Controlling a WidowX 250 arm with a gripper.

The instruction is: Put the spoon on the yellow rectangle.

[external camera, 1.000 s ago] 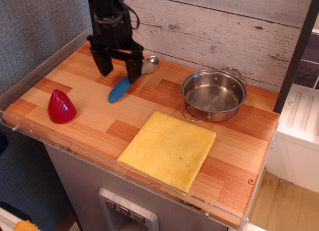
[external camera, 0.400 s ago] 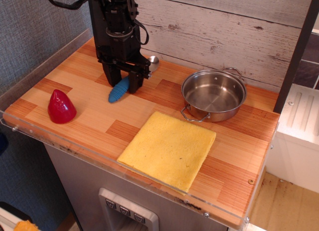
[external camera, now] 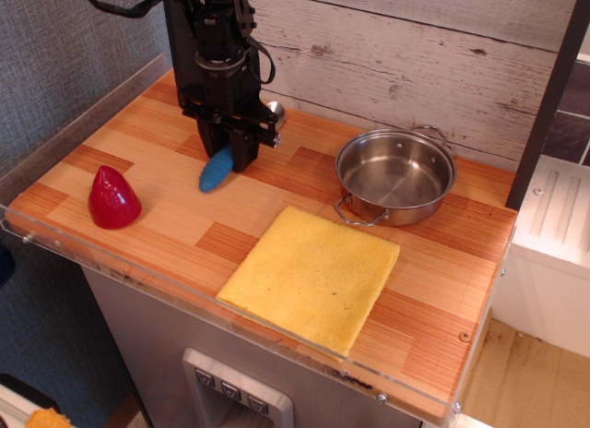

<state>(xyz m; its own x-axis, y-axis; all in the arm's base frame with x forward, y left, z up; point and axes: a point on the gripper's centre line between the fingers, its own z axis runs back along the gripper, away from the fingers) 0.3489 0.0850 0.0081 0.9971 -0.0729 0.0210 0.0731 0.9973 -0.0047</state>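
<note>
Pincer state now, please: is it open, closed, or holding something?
Pincer: closed on the blue handle of the spoon, which is low at the wooden counter; lift cannot be told.

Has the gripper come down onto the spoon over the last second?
Yes. The gripper has dropped toward the countertop and its fingers have closed from wide open to clamped on the spoon, left of the steel pot.

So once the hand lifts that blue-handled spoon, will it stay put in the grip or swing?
The spoon looks rigid, so it shouldn't flop. The hand seems closed mid-handle; the ribs there should resist slipping. The metal bowl end is mostly hidden behind the hand, so it may tip slightly that way if it's heavier.
</note>
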